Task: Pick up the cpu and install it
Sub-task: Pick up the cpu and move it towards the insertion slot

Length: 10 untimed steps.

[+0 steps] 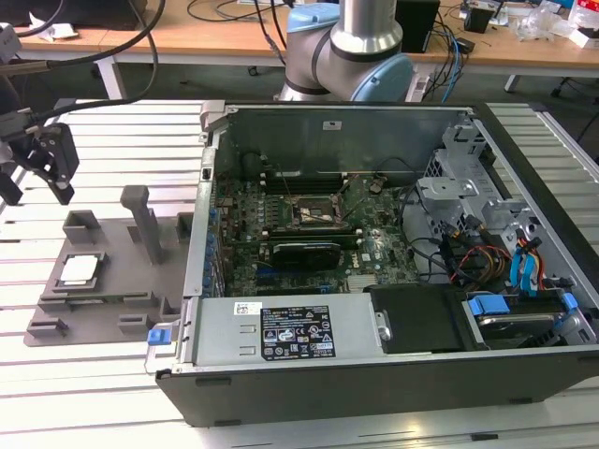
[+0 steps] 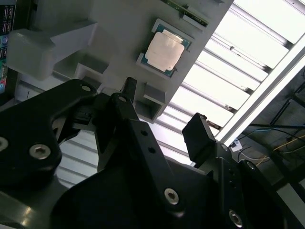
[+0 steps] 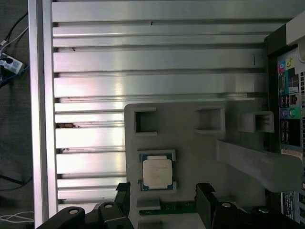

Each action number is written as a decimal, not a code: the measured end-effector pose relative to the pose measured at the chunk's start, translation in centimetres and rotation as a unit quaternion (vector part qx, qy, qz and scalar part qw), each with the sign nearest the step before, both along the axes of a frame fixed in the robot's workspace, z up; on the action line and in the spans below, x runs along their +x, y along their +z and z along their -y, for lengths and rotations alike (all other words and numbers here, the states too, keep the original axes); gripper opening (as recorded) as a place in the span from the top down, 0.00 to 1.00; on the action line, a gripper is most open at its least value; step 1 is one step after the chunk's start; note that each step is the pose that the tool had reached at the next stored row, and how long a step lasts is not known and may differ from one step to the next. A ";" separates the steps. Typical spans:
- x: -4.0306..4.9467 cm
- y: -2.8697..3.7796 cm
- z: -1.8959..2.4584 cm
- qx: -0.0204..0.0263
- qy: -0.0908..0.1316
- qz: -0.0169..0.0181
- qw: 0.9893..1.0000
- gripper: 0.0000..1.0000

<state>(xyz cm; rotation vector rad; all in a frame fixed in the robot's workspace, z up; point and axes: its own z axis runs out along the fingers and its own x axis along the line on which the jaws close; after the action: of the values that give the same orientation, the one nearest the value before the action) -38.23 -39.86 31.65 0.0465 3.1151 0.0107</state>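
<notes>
White sticker on power supply cover, print too small to read, nothing else legible

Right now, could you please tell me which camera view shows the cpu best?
The first wrist view: it looks squarely down on the cpu, whole and unobstructed in its grey tray recess. The second wrist view shows it at a slant; the exterior view shows it small, at that view's left.

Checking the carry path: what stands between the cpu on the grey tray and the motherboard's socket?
In the exterior view, a tall grey upright post and the computer case's side wall stand between the cpu and the socket.
</notes>
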 end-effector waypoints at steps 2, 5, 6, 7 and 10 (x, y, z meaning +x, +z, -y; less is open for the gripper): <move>0.00 -0.22 0.00 0.000 0.000 0.000 1.000 0.34; 0.00 -0.48 0.00 0.000 0.000 0.000 1.000 0.34; 0.00 -0.53 0.00 0.000 0.000 0.000 1.000 0.34; 0.00 -0.63 0.00 0.000 0.000 0.000 1.000 0.34; 0.00 -0.96 0.00 0.000 0.000 0.000 1.000 0.34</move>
<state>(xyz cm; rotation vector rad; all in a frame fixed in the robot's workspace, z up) -38.23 -39.86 30.69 0.0466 3.1152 0.0106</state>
